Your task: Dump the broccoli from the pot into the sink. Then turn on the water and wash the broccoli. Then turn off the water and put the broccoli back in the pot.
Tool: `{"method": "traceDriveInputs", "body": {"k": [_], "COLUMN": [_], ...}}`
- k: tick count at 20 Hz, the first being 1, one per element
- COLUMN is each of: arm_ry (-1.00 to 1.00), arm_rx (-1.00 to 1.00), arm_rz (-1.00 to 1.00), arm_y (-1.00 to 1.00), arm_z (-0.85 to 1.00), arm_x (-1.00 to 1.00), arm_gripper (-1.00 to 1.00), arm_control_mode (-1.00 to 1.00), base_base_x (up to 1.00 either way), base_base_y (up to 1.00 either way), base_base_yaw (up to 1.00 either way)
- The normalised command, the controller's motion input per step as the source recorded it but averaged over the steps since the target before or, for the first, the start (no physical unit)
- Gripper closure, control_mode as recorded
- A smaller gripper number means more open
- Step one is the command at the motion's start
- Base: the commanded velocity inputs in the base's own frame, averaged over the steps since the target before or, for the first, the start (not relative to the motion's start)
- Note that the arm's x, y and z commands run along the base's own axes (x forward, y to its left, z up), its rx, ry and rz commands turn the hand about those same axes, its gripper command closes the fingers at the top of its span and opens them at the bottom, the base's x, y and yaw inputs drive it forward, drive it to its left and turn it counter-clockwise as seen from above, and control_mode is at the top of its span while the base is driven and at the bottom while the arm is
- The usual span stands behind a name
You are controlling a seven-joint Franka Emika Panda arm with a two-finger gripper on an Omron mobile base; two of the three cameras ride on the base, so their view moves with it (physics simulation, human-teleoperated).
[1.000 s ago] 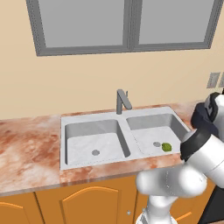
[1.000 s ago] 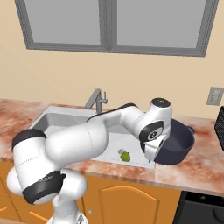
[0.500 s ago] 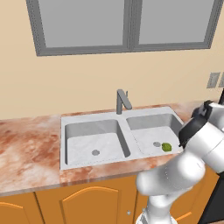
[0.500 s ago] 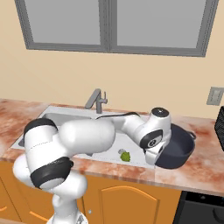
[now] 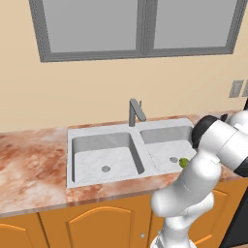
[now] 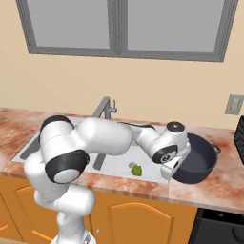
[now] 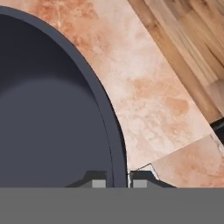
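**Gripper clamped on the pot rim beside the sink**

A white robot arm reaches across a pale grey marbled double-basin sink point(image 6: 119, 164) set into a reddish-brown marbled tabletop point(image 6: 209, 188). From the right base view, the arm's wrist bends down at the near edge of a deep, dark navy pot point(image 6: 195, 159), which sits on the tabletop just to the right of the sink. One small loop handle shows on the pot's far right side.

In the hand view, the gripper point(image 7: 118, 180) has its two dark fingertips point(image 7: 98, 180) closed on the pot's thin rim, one tip inside the wall and one outside. The pot's dark interior lies to the left there, with tabletop and wooden floor to the right.

The broccoli point(image 6: 136, 169), a small lumpy yellow-green floret, lies on the floor of the sink's right basin, near its front wall and just left of the gripper's wrist. In the left base view it peeks out beside the arm, close to the round drain point(image 5: 173, 159).

A grey angular faucet point(image 5: 135, 111) stands behind the divider between the two basins. A grey-framed window point(image 5: 140, 26) sits on the wall above.
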Motion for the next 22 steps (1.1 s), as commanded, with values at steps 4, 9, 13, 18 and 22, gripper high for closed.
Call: {"method": "traceDriveInputs", "body": {"k": [4,9,13,18,22], "arm_ry": [-0.01,0.00,0.00,-0.04,-0.15], "arm_rx": [0.00,0.00,0.00,0.00,0.00], "arm_rz": [-0.07,0.00,0.00,0.00,0.00], "arm_y": [-0.25,0.00,0.00,0.00,0.00], "arm_z": [-0.15,-0.17,-0.09,0.00,0.12], "arm_x": [0.22,0.03,-0.02,-0.37,-0.23], "arm_gripper": [1.00,1.00,-1.00,-1.00,-1.00], "arm_control_mode": [-1.00,-1.00,-1.00,-1.00,-1.00], "base_base_x": [0.00,0.00,0.00,0.00,0.00], "base_base_y": [0.00,0.00,0.00,0.00,0.00], "base_base_yaw": [0.00,0.00,0.00,0.00,0.00]}}
